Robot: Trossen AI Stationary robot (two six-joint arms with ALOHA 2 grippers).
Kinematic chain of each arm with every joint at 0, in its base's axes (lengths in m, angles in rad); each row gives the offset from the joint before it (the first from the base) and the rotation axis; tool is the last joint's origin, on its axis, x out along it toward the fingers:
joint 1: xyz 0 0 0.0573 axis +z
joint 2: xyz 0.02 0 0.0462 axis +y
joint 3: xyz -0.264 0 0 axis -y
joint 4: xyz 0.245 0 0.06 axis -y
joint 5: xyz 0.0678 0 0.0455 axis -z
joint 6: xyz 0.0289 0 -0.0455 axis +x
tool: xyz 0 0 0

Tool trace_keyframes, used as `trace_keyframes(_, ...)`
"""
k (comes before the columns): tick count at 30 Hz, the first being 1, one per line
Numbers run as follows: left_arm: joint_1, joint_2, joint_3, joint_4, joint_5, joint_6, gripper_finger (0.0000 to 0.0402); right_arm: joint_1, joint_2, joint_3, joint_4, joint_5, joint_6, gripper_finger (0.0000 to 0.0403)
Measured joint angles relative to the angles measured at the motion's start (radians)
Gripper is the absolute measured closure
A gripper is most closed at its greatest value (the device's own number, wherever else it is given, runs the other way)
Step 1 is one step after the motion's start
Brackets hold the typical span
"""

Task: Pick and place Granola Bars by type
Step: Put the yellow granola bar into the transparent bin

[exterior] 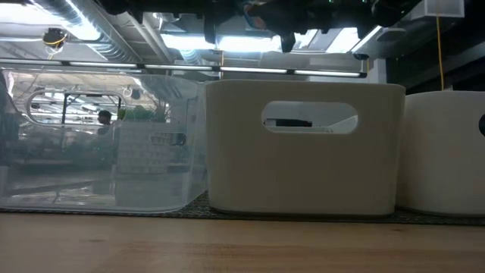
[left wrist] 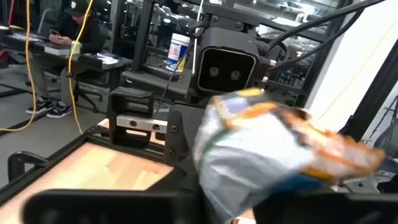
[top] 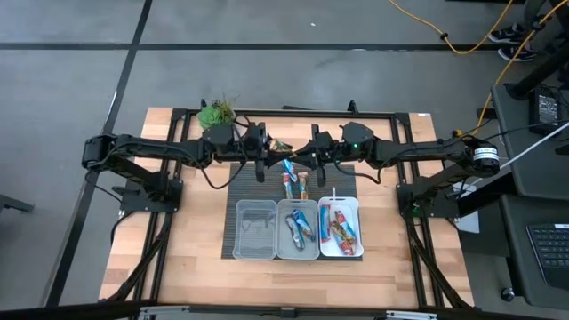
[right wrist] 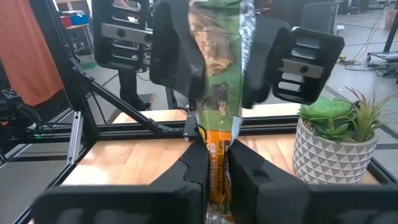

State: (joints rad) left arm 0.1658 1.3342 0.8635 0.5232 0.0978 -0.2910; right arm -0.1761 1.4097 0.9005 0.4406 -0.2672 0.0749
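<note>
Above mat: L gripper [top: 260, 168] & R gripper [top: 315, 165] jaws both at one granola bar [right wrist: 214, 68].

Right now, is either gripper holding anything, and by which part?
The right gripper pinches a green-and-orange wrapped granola bar at one end. The left gripper has its fingers around the other end; whether they have closed on it cannot be told.

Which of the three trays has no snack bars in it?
The clear tray on the left end of the row is empty. The middle tray and the white tray on the right end both hold bars.
</note>
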Motion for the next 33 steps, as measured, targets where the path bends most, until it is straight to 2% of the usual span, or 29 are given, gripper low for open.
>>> trace_keyframes(6,0.000,-0.001,0.000,-0.001,-0.004,0.014,0.0380,-0.001,0.000,0.000,-0.001,-0.018,0.029,0.0361)
trace_keyframes(11,-0.002,-0.001,0.000,-0.002,0.002,0.014,0.0378,-0.001,0.000,0.000,-0.001,-0.056,0.054,0.0337)
trace_keyframes(16,-0.001,-0.004,0.000,-0.012,-0.001,0.017,0.0374,0.000,-0.025,0.001,-0.064,-0.066,0.047,0.0289)
trace_keyframes(23,-0.003,-0.086,0.000,-0.098,-0.004,0.050,0.0381,-0.003,-0.177,0.002,-0.312,0.112,-0.062,0.0237)
trace_keyframes(28,-0.046,-0.210,0.000,-0.284,-0.005,0.088,0.0375,-0.003,-0.304,0.002,-0.514,0.248,-0.135,0.0229)
trace_keyframes(33,-0.124,-0.325,0.000,-0.484,-0.018,0.041,0.0385,-0.003,-0.410,0.002,-0.676,0.341,-0.154,0.0229)
